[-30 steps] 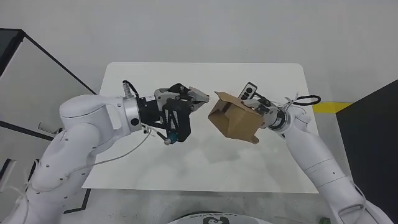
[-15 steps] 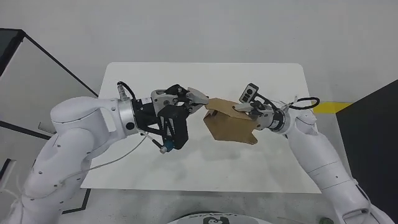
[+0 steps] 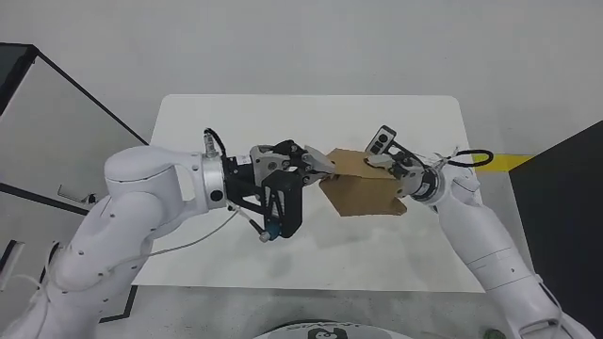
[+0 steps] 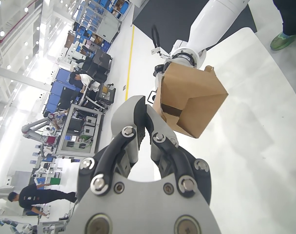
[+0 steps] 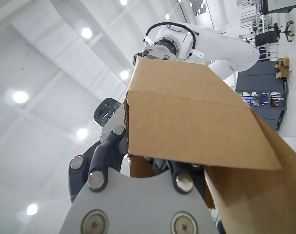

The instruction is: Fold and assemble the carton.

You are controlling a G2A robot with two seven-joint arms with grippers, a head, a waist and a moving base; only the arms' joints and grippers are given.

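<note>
– If you look down from the top camera, you'll find the carton (image 3: 363,184) lifted off the white table (image 3: 283,113). It hangs over the middle, a little toward your right arm's side, and lies roughly level between the two tools.

– What's holding it?

– Your right tool (image 3: 391,163) is. Its own wrist camera shows the right tool (image 5: 143,157) pinching one wall of the carton (image 5: 186,122). One finger sits outside the cardboard and the other is tucked under the panel.

– And my left one?

– Your left tool (image 3: 323,163) sits at the opposite end of the box. In the left wrist view its fingers (image 4: 124,118) are pressed almost together with nothing between them. There the left tool (image 4: 146,120) has the outer side of one finger by a low corner of the carton (image 4: 194,98). You can't settle from that angle whether it touches or is just beside. From above, the tip meets the end of the cardboard.

– What shape is the box in?

– You have a brown box whose end panels are folded across each other at the end facing your left tool. A dark gap into the box shows at the fold. At the far end, by your right arm (image 4: 223,13), one flap (image 4: 209,70) sticks out past the box.
</note>
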